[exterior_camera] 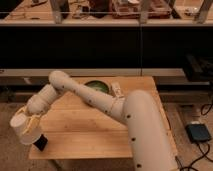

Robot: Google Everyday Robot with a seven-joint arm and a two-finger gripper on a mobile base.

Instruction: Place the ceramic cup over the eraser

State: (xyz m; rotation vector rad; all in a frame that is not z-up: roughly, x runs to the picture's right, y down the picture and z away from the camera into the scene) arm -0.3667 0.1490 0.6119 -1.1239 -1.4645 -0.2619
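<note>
The arm stretches from the lower right across the table [85, 131] to its front left corner, bent at the elbow near the back left part. The tool [32, 121] is at this corner, clamped on the ceramic cup [21, 129], which is tilted and reaches partly beyond the left edge. The eraser [40, 143] lies just beside the cup, close to the front edge. The green bowl [97, 87] stands well apart at the back, with bare wood between.
</note>
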